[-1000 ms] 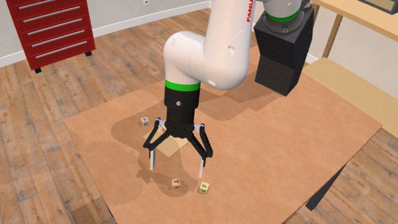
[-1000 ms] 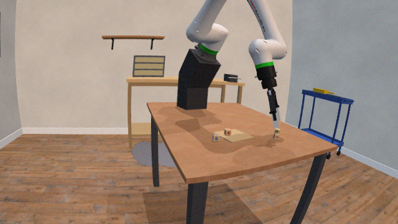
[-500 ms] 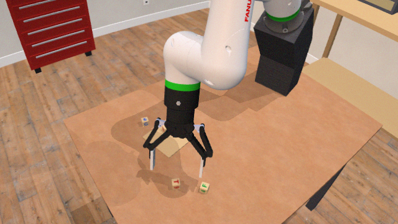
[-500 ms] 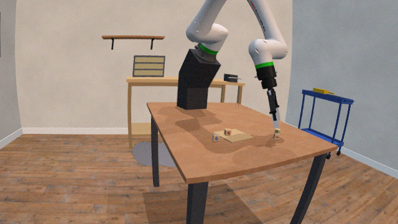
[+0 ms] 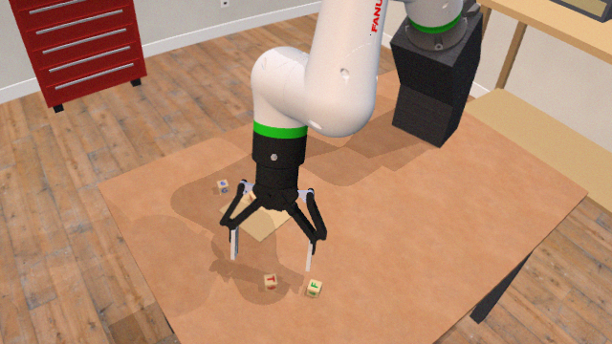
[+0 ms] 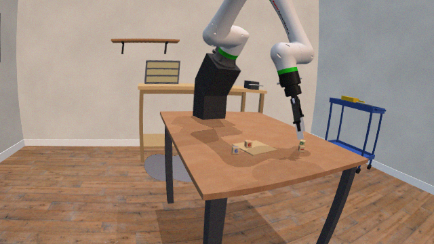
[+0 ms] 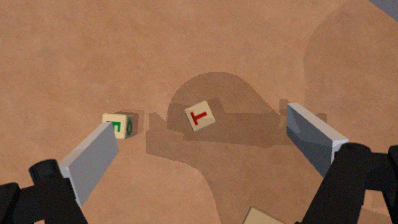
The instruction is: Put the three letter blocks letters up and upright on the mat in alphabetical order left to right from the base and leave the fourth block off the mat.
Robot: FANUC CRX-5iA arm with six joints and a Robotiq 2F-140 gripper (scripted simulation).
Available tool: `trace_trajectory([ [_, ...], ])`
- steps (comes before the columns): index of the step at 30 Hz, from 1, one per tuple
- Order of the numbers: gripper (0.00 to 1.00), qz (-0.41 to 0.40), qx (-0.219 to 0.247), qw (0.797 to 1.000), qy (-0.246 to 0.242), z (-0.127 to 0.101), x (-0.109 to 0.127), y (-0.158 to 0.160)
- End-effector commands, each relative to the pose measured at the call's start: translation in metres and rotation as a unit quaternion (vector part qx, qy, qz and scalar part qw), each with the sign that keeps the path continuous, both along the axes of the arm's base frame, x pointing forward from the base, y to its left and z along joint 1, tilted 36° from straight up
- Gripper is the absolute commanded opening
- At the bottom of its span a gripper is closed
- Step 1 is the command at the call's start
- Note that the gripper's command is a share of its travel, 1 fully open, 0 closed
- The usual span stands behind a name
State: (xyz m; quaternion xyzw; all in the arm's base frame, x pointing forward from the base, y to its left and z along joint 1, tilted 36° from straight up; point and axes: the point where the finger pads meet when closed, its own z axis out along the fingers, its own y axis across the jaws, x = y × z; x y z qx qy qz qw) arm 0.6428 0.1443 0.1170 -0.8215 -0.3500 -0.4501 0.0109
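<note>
There are four blocks and one mat on the counter [image 5: 406, 239] [image 6: 237, 176] [image 7: 75, 50]. The mat [image 5: 260, 229] [image 6: 259, 149] [image 7: 260, 218] lies flat, and one block of the four, the red 6 block [image 6: 248, 144], is on it, near one corner; in the top view the hand covers it partly. The other three blocks are off the mat. One of these, the blue block [image 5: 223, 186] [image 6: 235, 150], stands just beside the mat, with a blue 6 on a side. The other two, the T block [image 5: 271, 282] [image 6: 301, 149] [image 7: 200, 116] and the F block [image 5: 314, 288] [image 6: 302, 142] [image 7: 116, 126], are near each other but not touching, well apart from the mat. The T is red and the F is green, and both these letters are on top. The one hand [image 5: 271, 264] [image 6: 300, 138] [image 7: 200, 128] has its two fingers wide apart, with nothing clamped. It hangs above the counter, and in the wrist view the T block appears between the two fingers, while one fingertip overlaps the F block. So the mat carries one block, and no row of three is there.

Forearm [image 5: 341, 57] [image 6: 293, 25] slightly farther left in top view
</note>
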Motion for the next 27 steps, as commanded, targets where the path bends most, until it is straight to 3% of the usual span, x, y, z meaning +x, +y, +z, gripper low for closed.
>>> trace_trajectory([
  [1, 1.00, 0.000, 0.000, 1.000, 0.000, 0.000, 0.000, 0.000],
  [27, 1.00, 0.000, 0.001, 1.000, 0.000, -0.004, -0.009, -0.019],
])
